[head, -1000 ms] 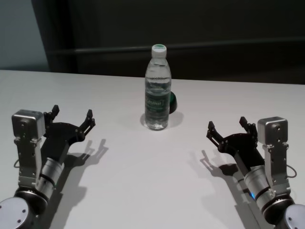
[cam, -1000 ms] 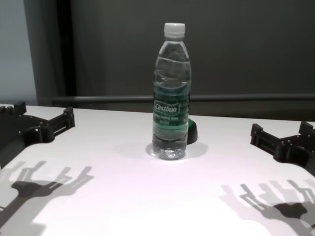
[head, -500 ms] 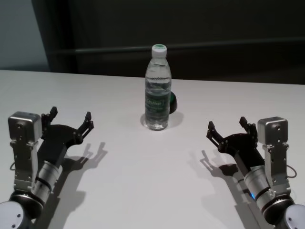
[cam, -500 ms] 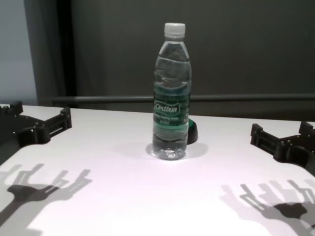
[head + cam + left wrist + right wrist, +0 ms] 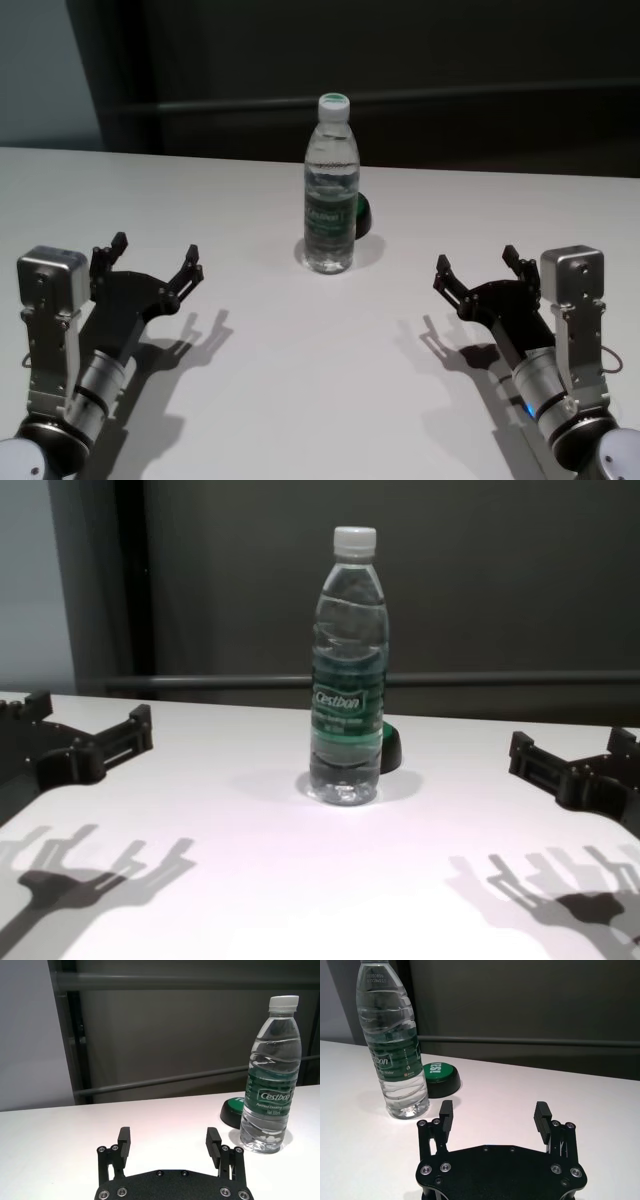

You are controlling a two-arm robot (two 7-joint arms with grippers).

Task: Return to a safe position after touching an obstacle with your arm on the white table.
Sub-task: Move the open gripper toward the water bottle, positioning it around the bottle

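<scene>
Standing upright at upper centre of the head view, the bottle (image 5: pixel 331 186) has its long axis vertical, white cap (image 5: pixel 333 102) uppermost and base flat on the white tabletop (image 5: pixel 300 360). Its dark green label (image 5: pixel 347 705) faces the chest camera, lettering readable there. A low dark disc with a green top (image 5: pixel 440 1078) lies just behind the bottle toward the right of the frame, partly hidden by it; whether the two touch cannot be told.

Left end effector (image 5: pixel 155 264): lower left of the head view, above the tabletop, fingers spread wide and empty, aimed toward the upper right, well apart from the bottle. In the left wrist view the two fingertips (image 5: pixel 124 1137) stand far apart with bare tabletop between them.

Right end effector (image 5: pixel 477 266): lower right of the head view, likewise wide open and holding nothing, aimed toward the upper left, well apart from the bottle. Both cast forked shadows (image 5: pixel 80 865) on the tabletop.
</scene>
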